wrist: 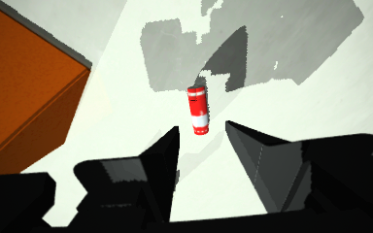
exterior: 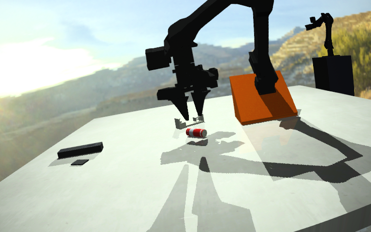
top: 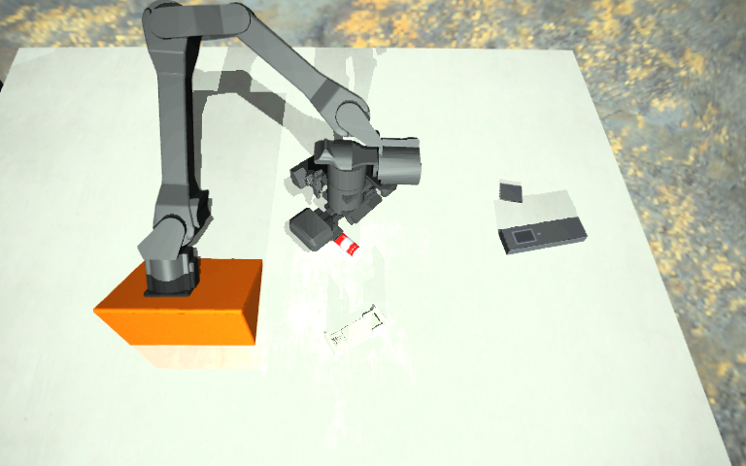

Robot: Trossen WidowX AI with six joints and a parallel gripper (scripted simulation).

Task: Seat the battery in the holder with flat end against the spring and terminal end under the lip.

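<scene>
Battery [exterior: 196,132], red with white band, lying on its side on the table [exterior: 95,186], outside and just near of the holder [exterior: 188,122]; gripper [exterior: 193,117] above, half open, empty.

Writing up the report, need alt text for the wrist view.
A small red cylindrical battery with a white band lies on its side on the pale table, just beyond the gripper, whose dark jaws stand open and empty. An orange block fills the upper left corner.

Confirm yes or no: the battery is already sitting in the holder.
No: the battery lies on its side on the table, apart from the holder.
</scene>
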